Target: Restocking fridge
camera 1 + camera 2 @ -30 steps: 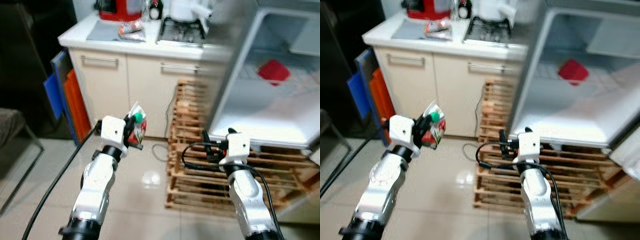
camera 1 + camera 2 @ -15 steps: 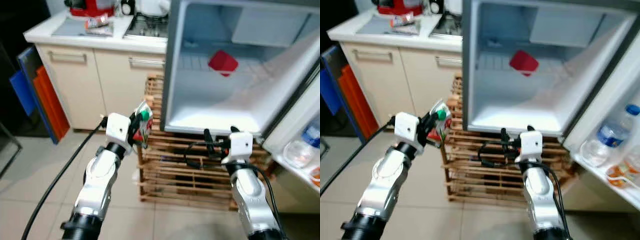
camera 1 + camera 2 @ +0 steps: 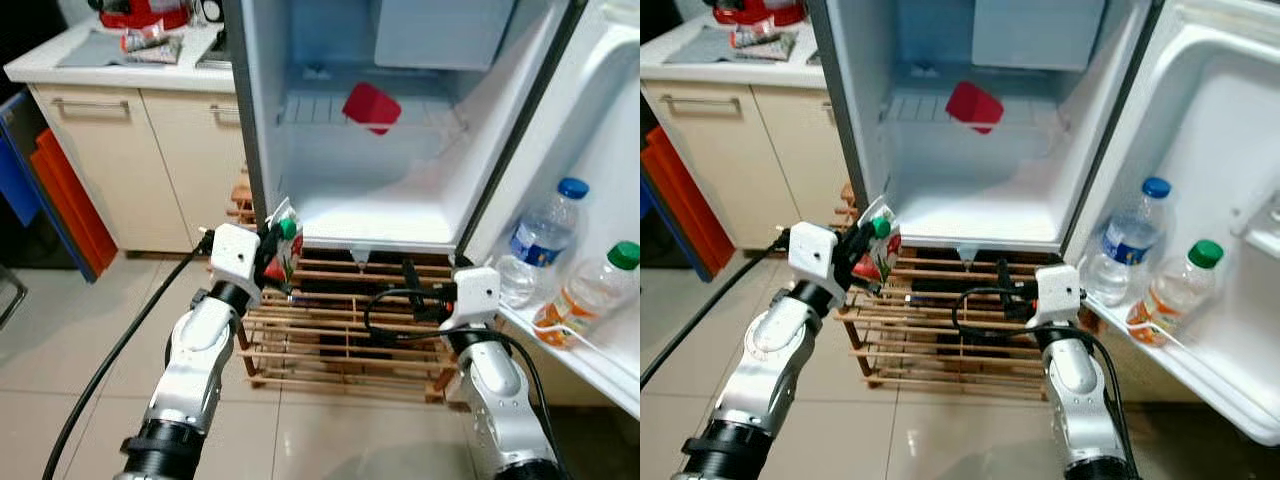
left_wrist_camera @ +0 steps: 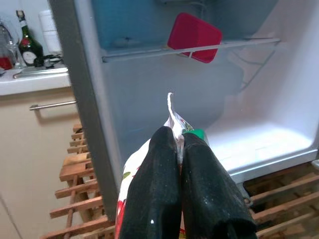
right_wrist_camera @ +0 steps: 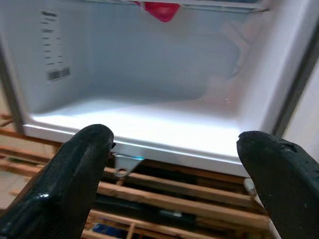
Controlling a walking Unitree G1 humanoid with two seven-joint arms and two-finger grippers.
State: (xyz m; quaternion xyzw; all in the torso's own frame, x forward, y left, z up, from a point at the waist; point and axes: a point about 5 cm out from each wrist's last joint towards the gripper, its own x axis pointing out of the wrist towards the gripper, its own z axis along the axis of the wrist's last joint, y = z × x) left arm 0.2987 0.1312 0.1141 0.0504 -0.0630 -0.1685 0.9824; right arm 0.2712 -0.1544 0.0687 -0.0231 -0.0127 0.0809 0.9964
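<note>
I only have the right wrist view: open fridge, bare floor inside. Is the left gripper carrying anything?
Observer: Yes. The left gripper is shut on a pouch with a green cap, held in front of the fridge's lower left corner.
Operator: Anything stocked besides the red thing up top?
Observer: Two bottles stand in the door shelf on the right: a water bottle with a blue cap and a bottle with a green cap.
Operator: Is that red thing sitting flat?
Observer: No, the red container sits tilted on the wire shelf.
Operator: What's under the fridge?
Observer: It stands on a wooden pallet.
</note>
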